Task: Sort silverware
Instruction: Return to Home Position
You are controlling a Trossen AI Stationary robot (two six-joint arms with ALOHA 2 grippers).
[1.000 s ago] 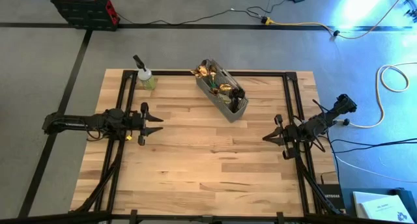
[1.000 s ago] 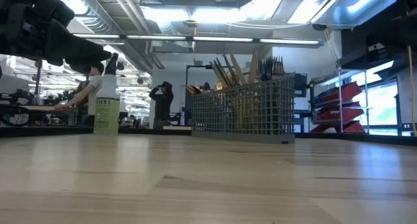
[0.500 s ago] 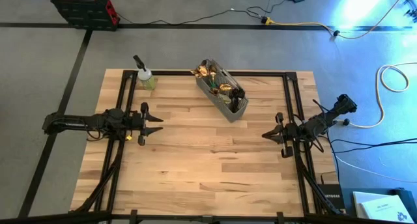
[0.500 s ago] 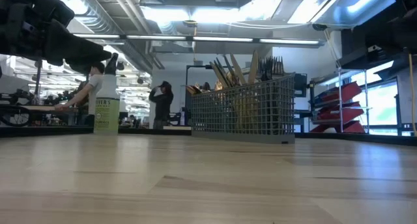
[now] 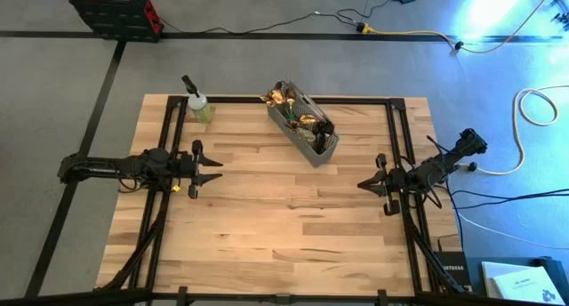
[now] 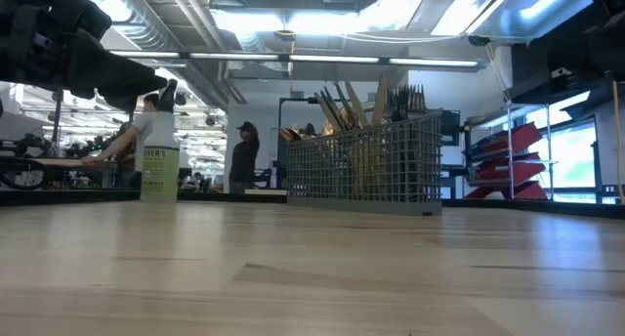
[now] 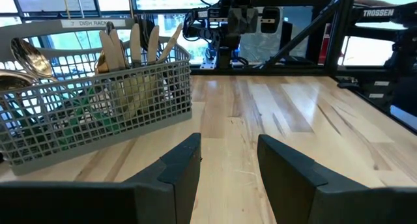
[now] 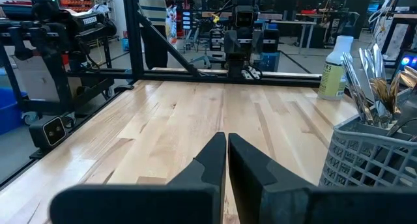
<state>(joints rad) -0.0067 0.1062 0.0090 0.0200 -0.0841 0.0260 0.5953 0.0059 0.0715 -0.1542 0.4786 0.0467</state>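
Observation:
The silverware [image 5: 298, 113] stands handle-up and head-up in the grey wire-mesh caddy [image 5: 307, 146] at the table's far middle; gold spoons, dark pieces and pale handles stick out above its rim [image 6: 361, 102]. The caddy rests flat on its base [image 6: 361, 207]. My left gripper [image 5: 216, 170] hovers level at the table's left side, open, with nothing between its fingers [image 7: 228, 146]. My right gripper [image 5: 363, 185] hovers level at the right side, shut on nothing [image 8: 227, 139]. Both point toward the table's middle, well short of the caddy [image 7: 98, 113].
A spray bottle with green liquid [image 5: 197, 104] stands at the far left corner of the table [image 6: 159, 160]. Black frame rails [image 5: 396, 137] run along the table's left, right and far sides. Bare wood [image 5: 284, 217] lies between the two grippers and toward the near edge.

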